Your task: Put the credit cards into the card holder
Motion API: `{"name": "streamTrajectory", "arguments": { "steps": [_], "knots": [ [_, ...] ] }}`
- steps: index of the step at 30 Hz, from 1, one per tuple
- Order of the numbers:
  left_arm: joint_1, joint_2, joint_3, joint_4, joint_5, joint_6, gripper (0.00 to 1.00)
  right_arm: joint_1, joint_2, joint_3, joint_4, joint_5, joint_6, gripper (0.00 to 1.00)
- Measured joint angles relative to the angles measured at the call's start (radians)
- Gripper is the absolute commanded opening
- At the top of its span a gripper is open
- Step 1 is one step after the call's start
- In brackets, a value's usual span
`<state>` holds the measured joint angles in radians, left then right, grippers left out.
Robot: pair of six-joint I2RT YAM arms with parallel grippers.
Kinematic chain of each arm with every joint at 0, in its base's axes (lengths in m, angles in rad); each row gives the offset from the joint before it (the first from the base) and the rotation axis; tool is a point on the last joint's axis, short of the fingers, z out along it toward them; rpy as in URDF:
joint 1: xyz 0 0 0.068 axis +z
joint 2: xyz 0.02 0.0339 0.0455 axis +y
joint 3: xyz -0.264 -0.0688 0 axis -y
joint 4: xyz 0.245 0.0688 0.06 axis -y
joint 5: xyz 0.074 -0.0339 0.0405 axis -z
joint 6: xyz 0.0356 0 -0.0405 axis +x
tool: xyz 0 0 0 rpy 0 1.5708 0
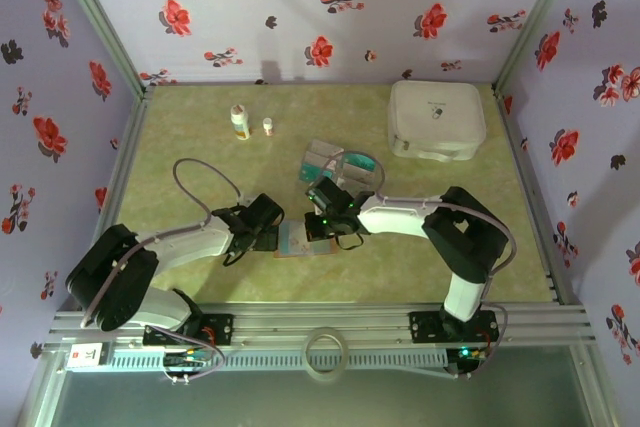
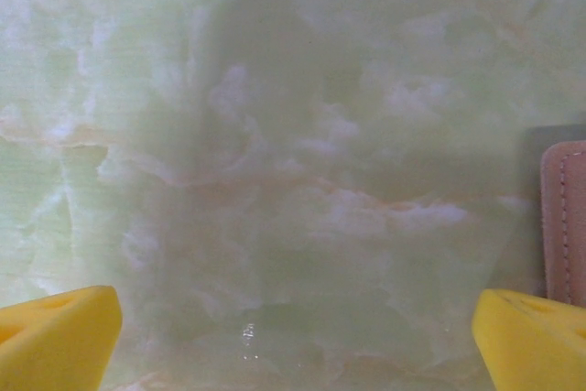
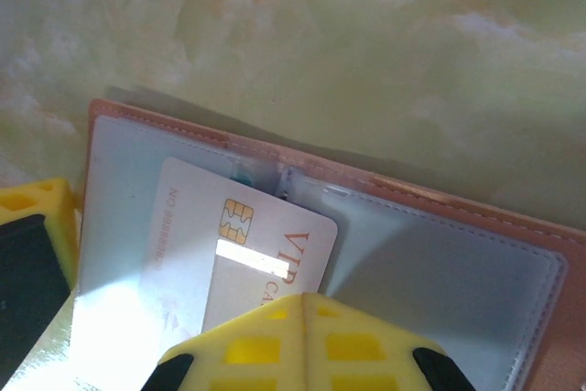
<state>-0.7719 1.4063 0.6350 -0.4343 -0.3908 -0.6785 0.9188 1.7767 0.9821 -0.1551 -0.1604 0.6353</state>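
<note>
The card holder (image 3: 439,272) lies open on the table, pinkish-brown with clear sleeves inside. A silver-grey credit card (image 3: 197,226) with a gold chip and "VIP" lettering lies flat on its left half, with a teal edge (image 3: 243,174) peeking out beneath it. My right gripper (image 3: 305,304) is shut, its tips together over the card's near part, and the card lies flat rather than between the fingers. My left gripper (image 2: 293,336) is open over bare table, and the holder's stitched edge (image 2: 566,226) lies just beyond its right finger. In the top view the grippers (image 1: 262,232) (image 1: 322,219) flank the holder (image 1: 298,242).
A clear compartmented tray (image 1: 340,165) with more cards sits behind the right gripper. A large white rounded case (image 1: 437,119) stands at the back right. Two small bottles (image 1: 240,122) (image 1: 268,126) stand at the back left. Floral walls enclose the table.
</note>
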Motion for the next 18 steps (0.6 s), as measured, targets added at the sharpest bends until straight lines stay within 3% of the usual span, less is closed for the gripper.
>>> {"name": "streamTrajectory", "arguments": {
  "steps": [18],
  "knots": [
    [-0.002,0.011,0.005,0.016,0.002,0.000,1.00,0.040,0.086,0.108,0.006,-0.034,0.002,0.02]
  ]
}}
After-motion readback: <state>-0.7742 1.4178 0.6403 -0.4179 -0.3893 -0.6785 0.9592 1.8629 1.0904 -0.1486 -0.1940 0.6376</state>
